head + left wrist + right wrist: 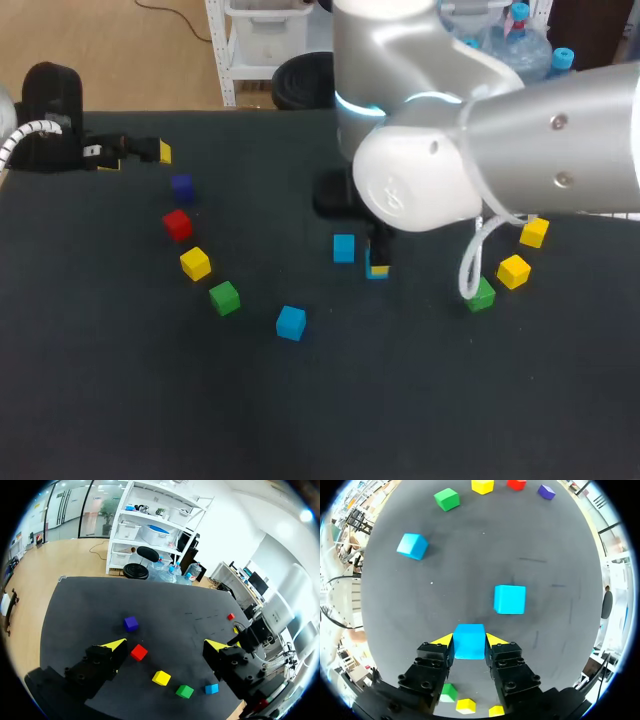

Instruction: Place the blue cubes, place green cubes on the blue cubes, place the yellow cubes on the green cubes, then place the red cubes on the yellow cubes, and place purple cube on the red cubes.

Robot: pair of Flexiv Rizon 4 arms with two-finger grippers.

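One blue cube [469,647] sits clamped in the right gripper [469,640]; a second cube [510,599] lies just ahead. Left gripper [165,644] hangs open.

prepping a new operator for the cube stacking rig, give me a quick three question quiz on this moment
1. True or false: the left end effector is open with nothing between its fingers.
2. Which cube is the right end effector shut on? A green, B blue, C purple.
3. How many blue cubes lie on the table outside any end effector?
Key: 1 true. 2 B, the held blue cube. 3 two: the second blue cube just beside the right end effector, and the third blue cube nearer the green cube.
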